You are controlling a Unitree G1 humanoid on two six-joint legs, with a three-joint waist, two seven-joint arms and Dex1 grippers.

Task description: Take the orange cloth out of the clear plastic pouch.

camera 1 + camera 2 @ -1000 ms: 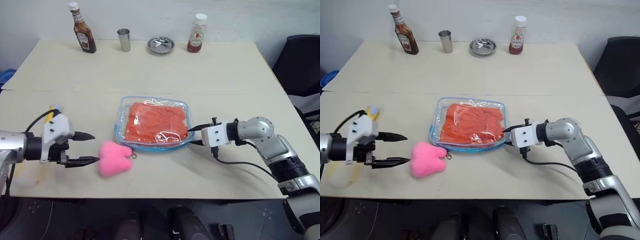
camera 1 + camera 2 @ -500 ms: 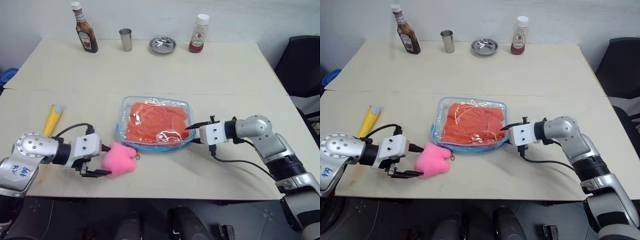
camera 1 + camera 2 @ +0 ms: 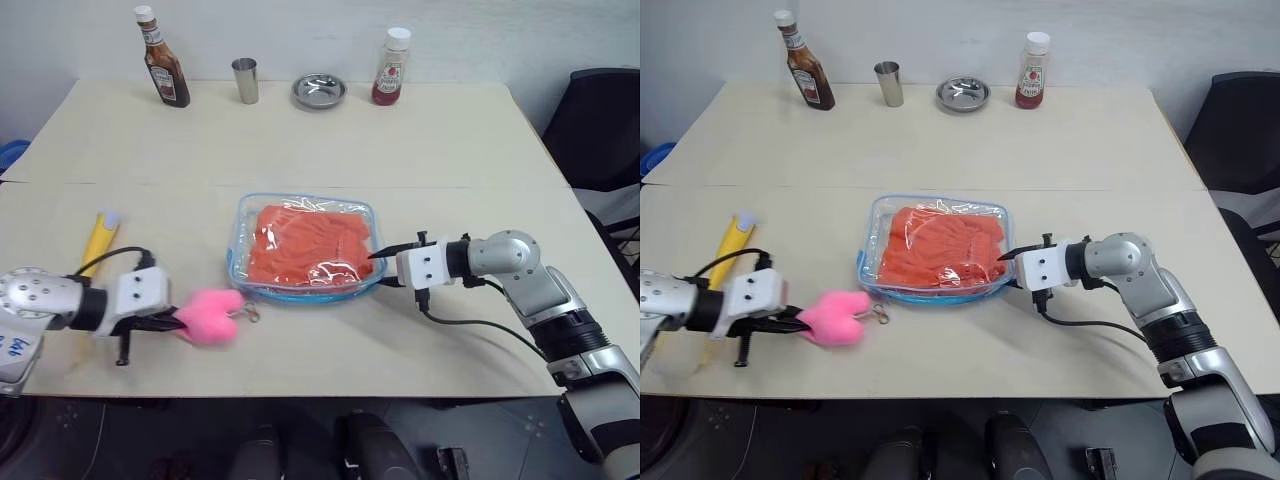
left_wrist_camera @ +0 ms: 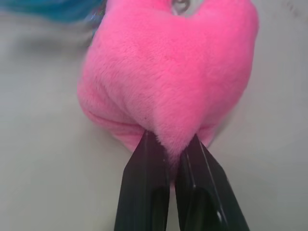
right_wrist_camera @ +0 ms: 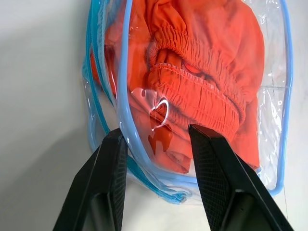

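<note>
Right wrist view: right gripper (image 5: 156, 139) has its fingers parted, straddling one corner of the clear plastic pouch (image 5: 276, 67), blue trim and a zipper end sitting between them; contact can't be confirmed, nothing clamped. In the left eye view the pouch (image 3: 243, 215) lies flat mid-frame on the worktop (image 3: 300, 140), the orange cloth (image 3: 310, 242) fully inside, filling most of it.

Left gripper (image 4: 166, 154) is pinched tight on the edge of the pink plush toy (image 4: 168, 67), lower left of the left eye view, just beside the pouch's lower-left corner, not touching it.

Handling, my read:
- Cloth: soft, light, bunched, elastic-gathered band visible near the right gripper in the wrist view. Should compress and drag out easily; that gathered band is the best pinch point.
- Pouch: thin, glossy film, likely slippery, will slide on the worktop if pulled one-handed. Trim edge is the stiffest part, so hold there.
- Needs one gripper anchoring the trim while the other pulls fabric through the opening. Can't tell whether the zipper is open.
</note>
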